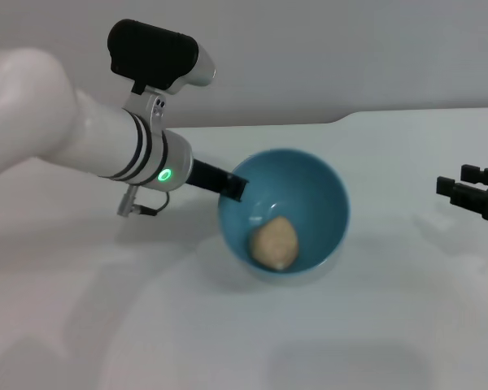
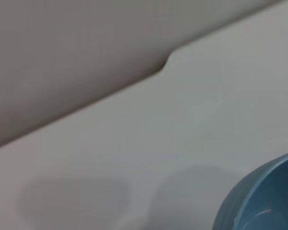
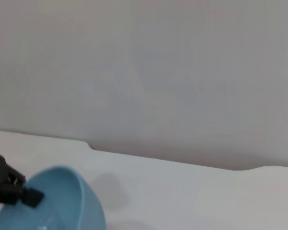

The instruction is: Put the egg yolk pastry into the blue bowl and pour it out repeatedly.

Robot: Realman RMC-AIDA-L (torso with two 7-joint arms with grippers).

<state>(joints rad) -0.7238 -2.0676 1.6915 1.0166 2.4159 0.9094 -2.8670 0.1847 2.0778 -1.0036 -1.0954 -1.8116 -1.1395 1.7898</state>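
Observation:
The blue bowl is tilted on its side with its mouth facing me in the head view. The tan egg yolk pastry lies inside it against the lower wall. My left gripper is shut on the bowl's left rim, with one black finger reaching inside the wall. Part of the bowl's rim shows in the left wrist view. In the right wrist view the bowl appears with the left gripper's black finger on it. My right gripper hangs open at the far right, apart from the bowl.
A white table spreads under everything, with its far edge and a notch against a grey wall. The bowl's shadow falls on the table below it.

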